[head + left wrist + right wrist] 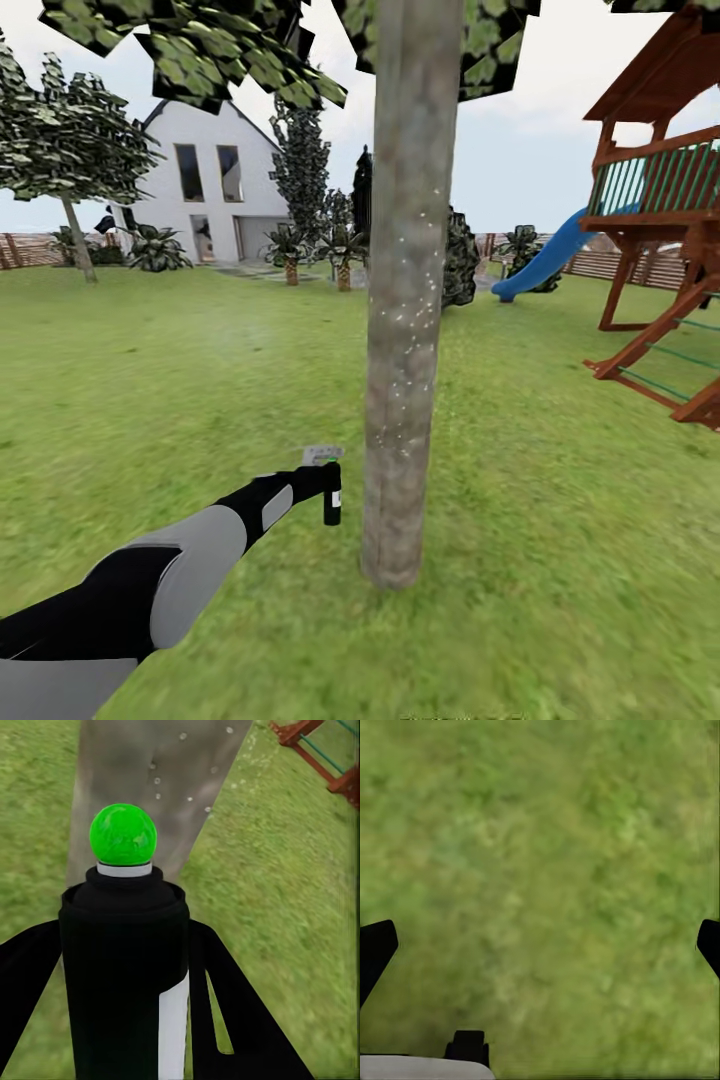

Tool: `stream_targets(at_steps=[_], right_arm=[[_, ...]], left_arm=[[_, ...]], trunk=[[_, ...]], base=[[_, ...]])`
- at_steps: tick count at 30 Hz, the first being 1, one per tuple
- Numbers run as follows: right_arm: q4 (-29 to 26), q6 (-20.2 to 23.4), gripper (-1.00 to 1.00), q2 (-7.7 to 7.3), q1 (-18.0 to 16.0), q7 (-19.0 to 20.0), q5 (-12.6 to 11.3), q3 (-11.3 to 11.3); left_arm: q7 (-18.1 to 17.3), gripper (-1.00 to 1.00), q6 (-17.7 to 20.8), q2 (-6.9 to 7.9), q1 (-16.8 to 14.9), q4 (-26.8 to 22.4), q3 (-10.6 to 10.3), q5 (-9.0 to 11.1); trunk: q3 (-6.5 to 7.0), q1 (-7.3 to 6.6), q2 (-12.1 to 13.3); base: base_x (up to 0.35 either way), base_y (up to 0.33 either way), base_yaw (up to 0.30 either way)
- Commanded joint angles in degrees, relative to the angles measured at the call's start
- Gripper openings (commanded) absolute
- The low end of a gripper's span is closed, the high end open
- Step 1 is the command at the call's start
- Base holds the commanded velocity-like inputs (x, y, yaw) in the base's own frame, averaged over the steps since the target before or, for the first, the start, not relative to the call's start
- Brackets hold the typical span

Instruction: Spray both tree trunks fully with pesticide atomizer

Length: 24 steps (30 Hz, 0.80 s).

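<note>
While the right tool [540, 945] gapes over grass, the left tool [124, 1020] clamps the pesticide atomizer [124, 967].

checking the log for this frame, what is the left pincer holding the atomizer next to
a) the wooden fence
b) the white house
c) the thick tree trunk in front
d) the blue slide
c: in the head view the left pincer holds the pesticide atomizer close beside the thick tree trunk, which is flecked with pale specks; the left wrist view shows the atomizer's green spot aimed at that trunk.
</note>
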Motion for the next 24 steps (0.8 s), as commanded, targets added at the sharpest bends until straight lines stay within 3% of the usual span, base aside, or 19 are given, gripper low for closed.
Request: stream_targets(at_steps=[1,12,24], right_arm=[[0.0,0.0,1.0,0.0,0.0,0.0,0.0,0.0],[0.0,0.0,1.0,0.0,0.0,0.0,0.0,0.0],[0.0,0.0,1.0,0.0,0.0,0.0,0.0,0.0]], left_arm=[[0.0,-1.0,0.0,0.0,0.0,0.0,0.1,0.0],[0.0,-1.0,0.0,0.0,0.0,0.0,0.1,0.0],[0.0,-1.0,0.0,0.0,0.0,0.0,0.1,0.0]], trunk=[[0.0,0.0,0.0],[0.0,0.0,0.0],[0.0,0.0,0.0]], base=[[0.0,0.35,-0.292],[0.009,0.35,-0.207],[0.141,0.327,-0.28]])
